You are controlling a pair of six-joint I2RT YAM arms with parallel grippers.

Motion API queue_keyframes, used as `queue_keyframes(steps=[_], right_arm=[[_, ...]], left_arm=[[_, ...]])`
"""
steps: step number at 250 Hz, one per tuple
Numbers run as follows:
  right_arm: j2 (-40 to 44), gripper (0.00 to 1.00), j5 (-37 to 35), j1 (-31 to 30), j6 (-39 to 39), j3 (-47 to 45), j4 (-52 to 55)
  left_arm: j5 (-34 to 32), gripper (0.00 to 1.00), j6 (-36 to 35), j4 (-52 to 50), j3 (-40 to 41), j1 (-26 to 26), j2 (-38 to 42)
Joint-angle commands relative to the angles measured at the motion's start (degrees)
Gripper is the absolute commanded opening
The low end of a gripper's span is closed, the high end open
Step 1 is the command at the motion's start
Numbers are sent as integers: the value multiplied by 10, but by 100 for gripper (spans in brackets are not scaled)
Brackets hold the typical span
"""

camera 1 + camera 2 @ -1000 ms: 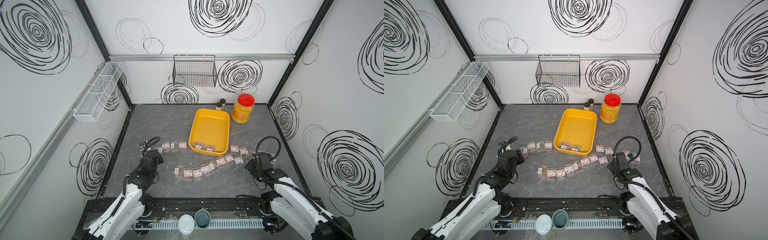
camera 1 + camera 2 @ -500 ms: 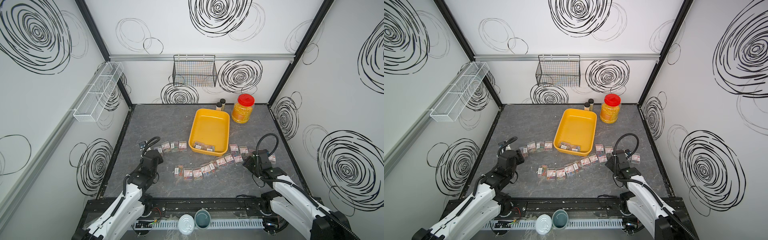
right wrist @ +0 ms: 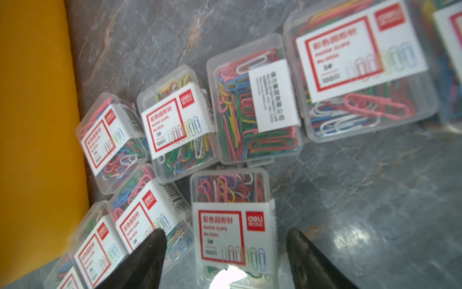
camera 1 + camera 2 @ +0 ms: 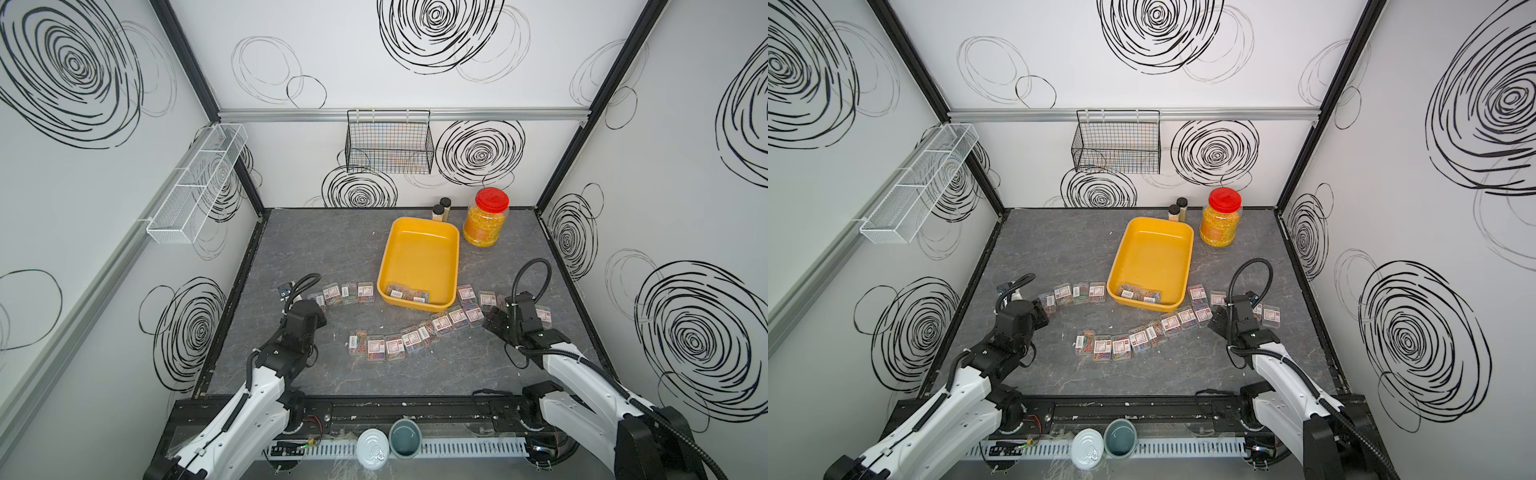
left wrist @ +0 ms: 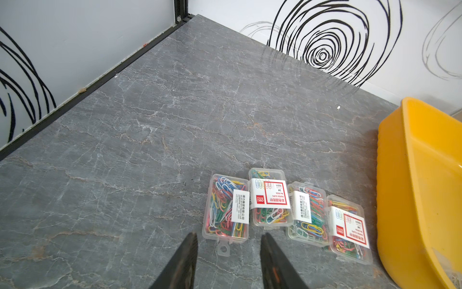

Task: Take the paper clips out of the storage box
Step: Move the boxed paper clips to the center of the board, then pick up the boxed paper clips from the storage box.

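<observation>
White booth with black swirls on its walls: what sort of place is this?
Likely a robot test cell: a white left arm and right arm on a front rail, swirl-printed panel walls, and staged props: paper clip cases by a yellow tray.

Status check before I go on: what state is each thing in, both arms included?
storage box: upright, two cases still inside
loose cases: on the table, lids shut
jar: upright, red lid on
two bottles: upright, capped
left gripper: fingers open, holding nothing
right gripper: fingers open, astride a case lying on the table
</observation>
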State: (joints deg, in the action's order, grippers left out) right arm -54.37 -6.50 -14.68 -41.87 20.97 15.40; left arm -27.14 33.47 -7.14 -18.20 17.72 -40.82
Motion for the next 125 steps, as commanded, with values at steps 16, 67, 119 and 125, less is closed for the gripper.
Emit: queue_keyframes(steps=[16,67,119,125], right_arm=[[17,80,-24,0,38,101,62],[-80,78,-103,-122,63,268,81],[-234,79,-159,-270,55,416,107],[-244,81,-161,-283,56,420,101]], left_arm=[[-6,46,4,11,3,0,1],[8,46,0,23,5,4,-4],[4,43,-4,20,-2,28,-15],[1,43,-5,20,-2,34,-13]])
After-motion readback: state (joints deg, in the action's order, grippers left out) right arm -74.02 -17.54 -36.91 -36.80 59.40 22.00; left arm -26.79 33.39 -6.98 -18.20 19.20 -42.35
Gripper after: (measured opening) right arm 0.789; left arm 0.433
